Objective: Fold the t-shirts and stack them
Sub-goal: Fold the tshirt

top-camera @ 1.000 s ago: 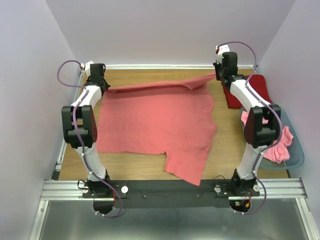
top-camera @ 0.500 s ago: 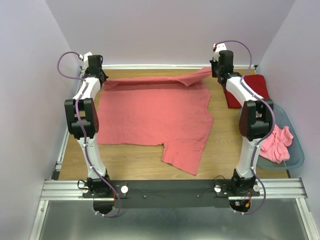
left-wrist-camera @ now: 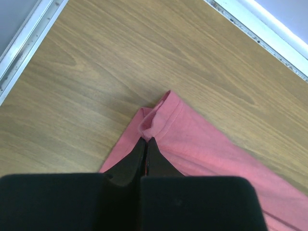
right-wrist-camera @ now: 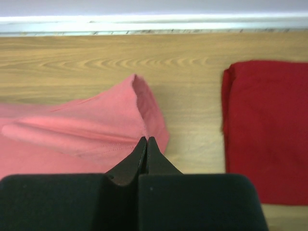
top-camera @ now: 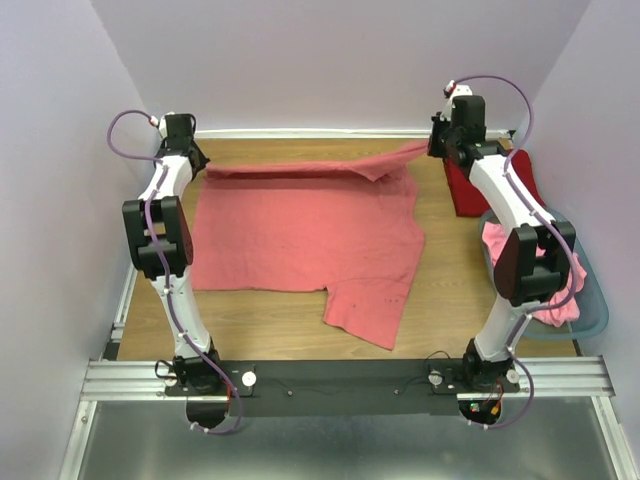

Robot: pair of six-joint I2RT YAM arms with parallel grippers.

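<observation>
Left gripper (left-wrist-camera: pixel 146 140) and right gripper (right-wrist-camera: pixel 146 139) each clamp closed jaws on a corner of the salmon-pink cloth t-shirt (top-camera: pixel 305 230); likely stretching it flat for folding.

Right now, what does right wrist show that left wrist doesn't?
Right wrist only: the folded red t-shirt, right of the right gripper. Left wrist only: the left gripper and the table's metal side rail. Both: shut jaws pinching an edge of the pink t-shirt, wood tabletop, white strip at the far edge.
</observation>
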